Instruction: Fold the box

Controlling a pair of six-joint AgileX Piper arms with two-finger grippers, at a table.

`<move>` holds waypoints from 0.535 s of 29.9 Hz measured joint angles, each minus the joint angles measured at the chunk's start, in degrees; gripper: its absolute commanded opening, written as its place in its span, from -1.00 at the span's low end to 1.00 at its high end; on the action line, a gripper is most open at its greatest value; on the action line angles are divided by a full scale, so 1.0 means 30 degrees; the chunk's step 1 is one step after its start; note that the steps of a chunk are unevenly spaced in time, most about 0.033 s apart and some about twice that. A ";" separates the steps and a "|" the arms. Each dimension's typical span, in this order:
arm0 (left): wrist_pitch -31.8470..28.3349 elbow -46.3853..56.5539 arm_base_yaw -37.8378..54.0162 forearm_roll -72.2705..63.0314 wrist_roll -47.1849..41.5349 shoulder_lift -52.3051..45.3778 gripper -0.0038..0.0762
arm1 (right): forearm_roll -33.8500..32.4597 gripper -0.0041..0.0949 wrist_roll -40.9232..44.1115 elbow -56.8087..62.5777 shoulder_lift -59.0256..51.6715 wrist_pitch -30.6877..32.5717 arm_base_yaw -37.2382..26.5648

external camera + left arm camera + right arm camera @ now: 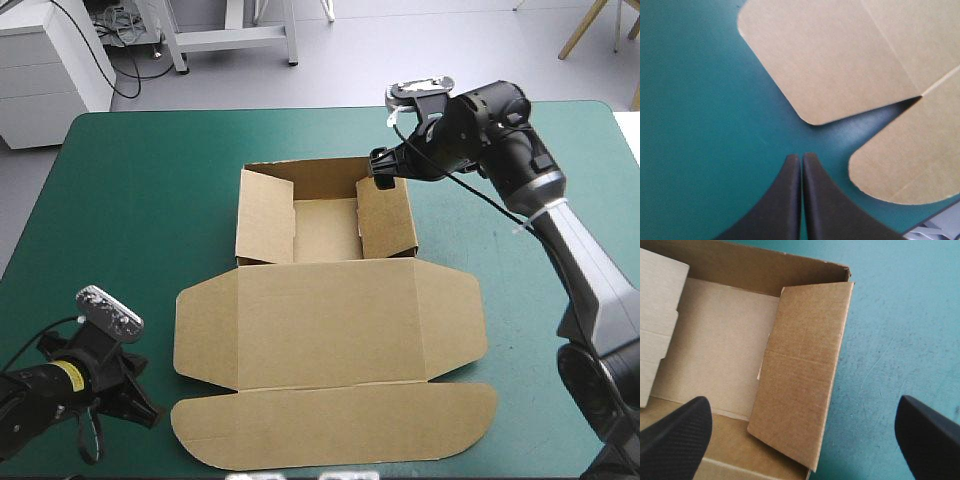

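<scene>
The brown box [330, 320] lies mid-table as an open tray with its lid flat toward the near edge. The tray's side walls stand raised, and the right wall [387, 215] leans inward. My right gripper [384, 168] hovers open over the tray's far right corner. In the right wrist view its fingers stand wide apart around that wall [800, 370], with the gripper [802, 407] holding nothing. My left gripper [140, 405] is shut and low near the table's near left corner. In the left wrist view the gripper [801, 158] points at the lid's rounded flaps [830, 55] without touching them.
Teal-green cover [130, 200] shows on both sides of the box, wider on the left. The lid's front flap [330, 425] reaches close to the table's near edge.
</scene>
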 measured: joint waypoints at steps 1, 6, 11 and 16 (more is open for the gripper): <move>-0.0154 0.0571 0.0000 -0.0256 -0.0019 -0.0089 -0.93 | 0.0000 0.93 0.0000 0.0000 0.0396 -0.0026 0.0000; -0.0717 0.2194 0.0000 -0.1282 -0.0019 -0.0139 -0.93 | 0.0015 0.93 0.0000 0.0000 0.2844 -0.0220 0.0000; -0.0935 0.2347 0.0000 -0.1595 -0.0019 -0.0155 -0.93 | 0.0015 0.91 -0.0018 0.0000 0.4854 -0.0304 0.0000; -0.1019 0.2347 0.0000 -0.1612 -0.0019 -0.0155 -0.93 | 0.0015 0.45 -0.0059 0.0000 0.5893 -0.0440 0.0000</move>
